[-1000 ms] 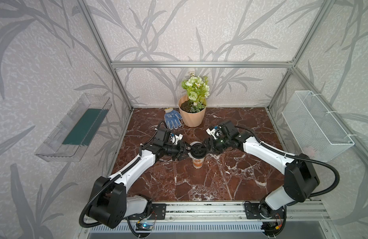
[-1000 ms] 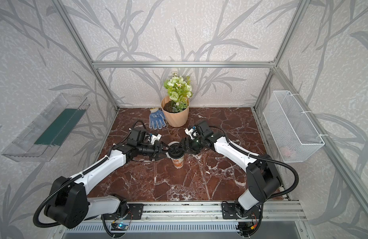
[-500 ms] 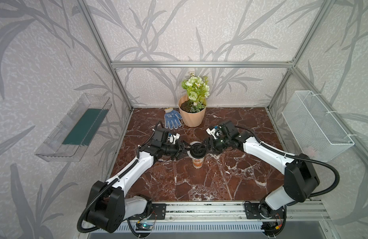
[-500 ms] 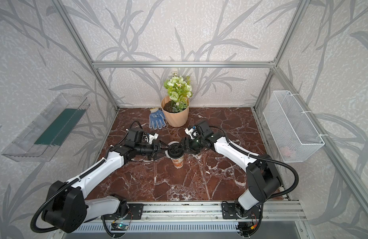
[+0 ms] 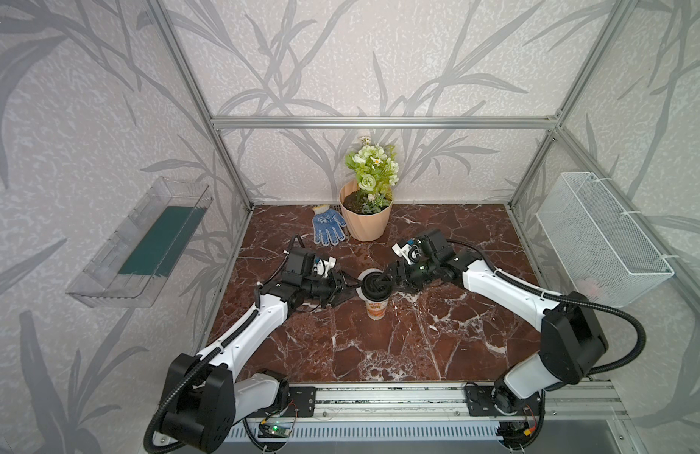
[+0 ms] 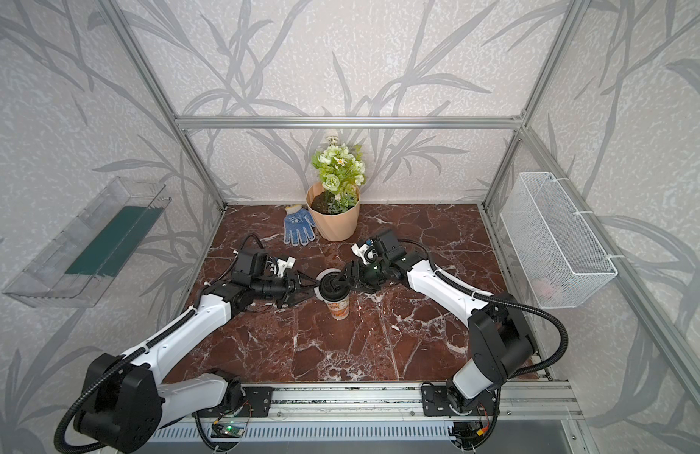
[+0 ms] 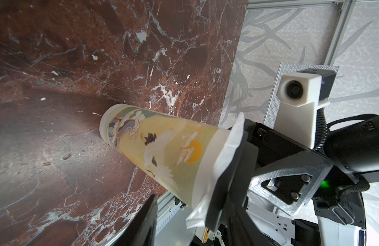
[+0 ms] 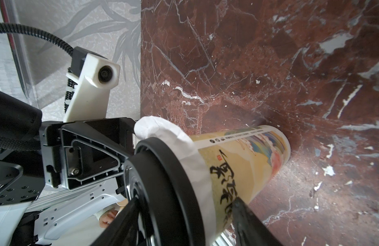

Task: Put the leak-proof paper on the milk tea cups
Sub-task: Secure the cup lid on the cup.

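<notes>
**Marble tabletop (image 5: pixel 419 346), both arms meeting at centre**

Both top views give only a pale sliver of the leak-proof paper (image 5: pixel 364 274) around the black lid (image 5: pixel 375 286). The wrist views show it draped over the rim of the upright milk tea cup (image 7: pixel 163 153), under that lid. The right gripper (image 5: pixel 386 277) straddles the lid's edge and the left gripper (image 5: pixel 343 286) sits at the paper's fringe; whether either pinches, I cannot tell. Behind stand a flower pot (image 5: pixel 366 224) holding green-white blooms and a blue glove (image 5: pixel 327 226). The wire basket (image 5: pixel 600 236) holds something pinkish.
</notes>
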`<action>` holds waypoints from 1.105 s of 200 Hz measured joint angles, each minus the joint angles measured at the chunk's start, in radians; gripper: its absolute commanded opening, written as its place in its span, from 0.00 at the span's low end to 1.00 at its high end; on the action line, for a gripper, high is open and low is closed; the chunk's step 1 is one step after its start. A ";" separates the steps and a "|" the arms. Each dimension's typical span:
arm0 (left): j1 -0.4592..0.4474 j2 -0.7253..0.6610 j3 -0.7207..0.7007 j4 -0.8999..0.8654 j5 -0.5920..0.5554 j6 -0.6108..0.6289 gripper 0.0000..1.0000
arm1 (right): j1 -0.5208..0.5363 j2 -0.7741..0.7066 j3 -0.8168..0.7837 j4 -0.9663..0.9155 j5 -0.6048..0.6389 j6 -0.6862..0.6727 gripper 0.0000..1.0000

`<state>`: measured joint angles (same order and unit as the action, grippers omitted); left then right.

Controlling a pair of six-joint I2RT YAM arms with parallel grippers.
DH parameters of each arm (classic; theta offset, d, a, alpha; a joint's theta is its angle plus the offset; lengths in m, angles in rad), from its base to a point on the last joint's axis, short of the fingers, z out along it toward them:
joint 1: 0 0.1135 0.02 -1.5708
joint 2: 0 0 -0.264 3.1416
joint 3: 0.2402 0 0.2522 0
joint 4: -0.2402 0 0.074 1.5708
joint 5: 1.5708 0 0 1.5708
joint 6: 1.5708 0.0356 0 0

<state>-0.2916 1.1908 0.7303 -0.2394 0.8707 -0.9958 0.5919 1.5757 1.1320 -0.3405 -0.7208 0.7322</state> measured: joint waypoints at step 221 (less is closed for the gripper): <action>0.000 0.037 0.023 -0.047 0.047 0.125 0.40 | -0.004 0.000 -0.002 0.003 -0.003 0.000 0.64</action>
<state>-0.2913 1.2278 0.7532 -0.2863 0.9173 -0.8711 0.5877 1.5757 1.1301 -0.3374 -0.7242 0.7326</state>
